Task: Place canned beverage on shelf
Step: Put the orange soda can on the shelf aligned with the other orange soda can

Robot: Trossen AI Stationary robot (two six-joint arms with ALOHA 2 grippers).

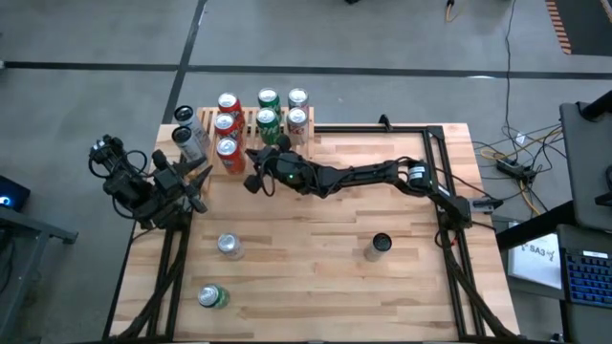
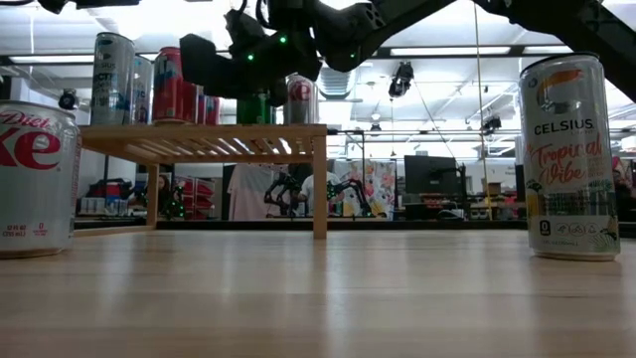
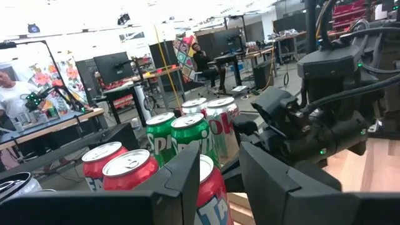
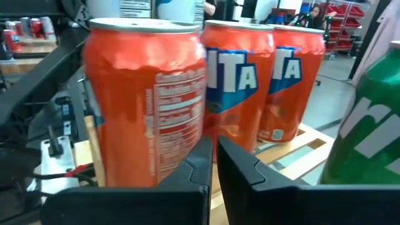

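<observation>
Now, shelf (image 1: 283, 127): a low wooden slatted rack at the far left-centre of the table (image 1: 316, 277), carrying orange, green and silver cans.
Orange can (image 1: 228, 152): upright at the shelf's near edge, nearest both claws, with two more orange cans behind it.
Right claw (image 1: 252, 180): reaches across from the right side to just near the orange can; its fingers are clenched together on nothing.
Left claw (image 1: 199, 182): at the table's left edge, pointing at the shelf, fingers apart with nothing gripped; the orange can shows beyond the gap.
Two tall silver cans (image 1: 189, 139): upright on the shelf, at its left end.
Loose cans: a silver one (image 1: 229, 246) upright and a green one (image 1: 212, 296) nearer, both on the left; a dark-topped one (image 1: 380, 246) right of centre.
</observation>
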